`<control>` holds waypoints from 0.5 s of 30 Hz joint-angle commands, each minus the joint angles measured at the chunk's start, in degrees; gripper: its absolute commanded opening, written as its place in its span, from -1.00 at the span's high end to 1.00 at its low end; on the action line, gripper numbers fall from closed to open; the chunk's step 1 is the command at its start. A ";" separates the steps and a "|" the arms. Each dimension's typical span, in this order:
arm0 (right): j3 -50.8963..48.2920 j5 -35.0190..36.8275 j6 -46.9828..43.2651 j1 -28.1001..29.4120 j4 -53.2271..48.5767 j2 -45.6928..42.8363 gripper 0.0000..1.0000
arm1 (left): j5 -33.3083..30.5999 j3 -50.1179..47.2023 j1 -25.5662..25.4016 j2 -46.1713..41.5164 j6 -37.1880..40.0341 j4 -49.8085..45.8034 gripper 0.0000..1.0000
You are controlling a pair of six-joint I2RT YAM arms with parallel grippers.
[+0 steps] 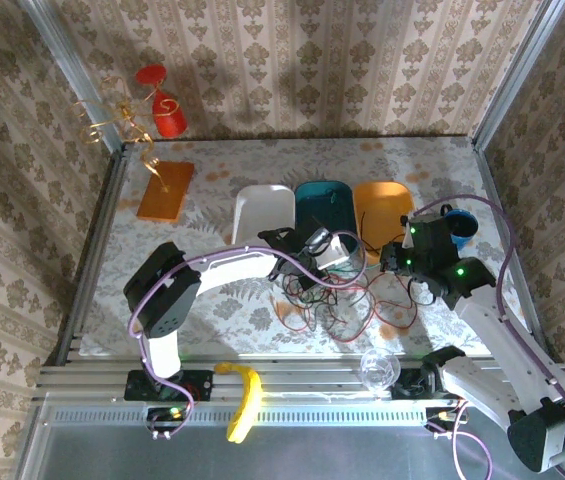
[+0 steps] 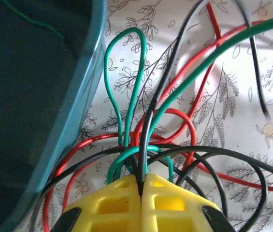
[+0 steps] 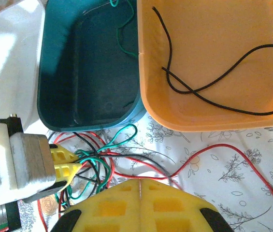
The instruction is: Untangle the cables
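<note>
1. Cables, red, green and black: tangled heap on bench, just in front of teal tray, between the two hands.
2. Left hand: yellow fingers closed, pinching one black strand of the cables; green and red loops fanned around the tips.
3. Right hand: fingers pressed together, well above the heap's right side, near the orange tray; cannot tell whether anything is pinched.
4. Loose black cable: lying in orange tray, apart from the heap.
5. Thin green cable: inside teal tray.
</note>
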 commanded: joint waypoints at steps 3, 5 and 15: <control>1.60 1.90 -1.21 -1.29 -1.75 -1.62 1.00 | -1.15 -2.20 0.82 -2.00 -0.46 -1.66 1.00; 1.70 1.98 -1.72 -1.83 -2.13 -1.93 1.00 | -0.24 -3.15 1.52 -3.49 -1.34 -1.24 1.00; 1.53 4.65 -2.50 -9.89 -6.21 -3.86 1.00 | 2.27 -8.90 5.29 -10.43 -3.58 -1.90 1.00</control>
